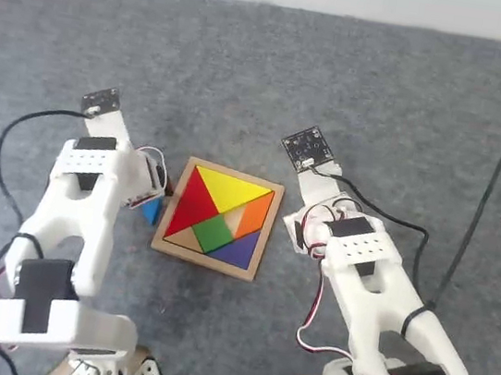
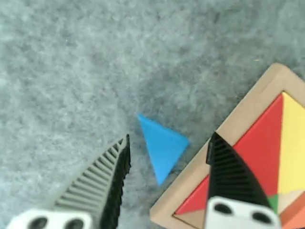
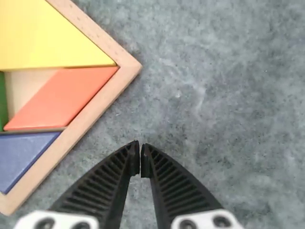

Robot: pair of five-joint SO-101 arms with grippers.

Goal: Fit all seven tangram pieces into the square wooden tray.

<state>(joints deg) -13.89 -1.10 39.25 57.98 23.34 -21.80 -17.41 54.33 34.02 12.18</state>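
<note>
Tray [image 1: 203, 260]: a square of pale wood with a raised rim is seen lying flat on the grey-covered table [image 1: 385, 94]. It is set between the two arms, well back from the table's far edge and turned slightly askew.

Pieces seated: a red triangle [image 1: 190, 205] and a yellow triangle [image 1: 230, 189] are fitted along the far side. A green square [image 1: 214, 232], an orange parallelogram [image 1: 251, 217] and a violet triangle [image 1: 237, 249] are fitted nearer the arms.

Gaps: two small wood-coloured patches are noted among the colours. Whether they are bare floor cannot be told.

Loose piece: a small blue triangle [image 2: 163, 148] is found flat on the table, just beside the tray's left rim [image 2: 248, 102] and apart from it.

Left gripper [image 2: 170, 137]: its fingers are spread wide, and the blue triangle is framed between them without contact. One fingertip [image 2: 217, 143] is placed over the tray's rim by the red piece.

Right gripper [image 3: 139, 145]: its fingers are pressed together with nothing held. It is positioned over bare table just off the tray's right corner [image 3: 75, 125].
</note>
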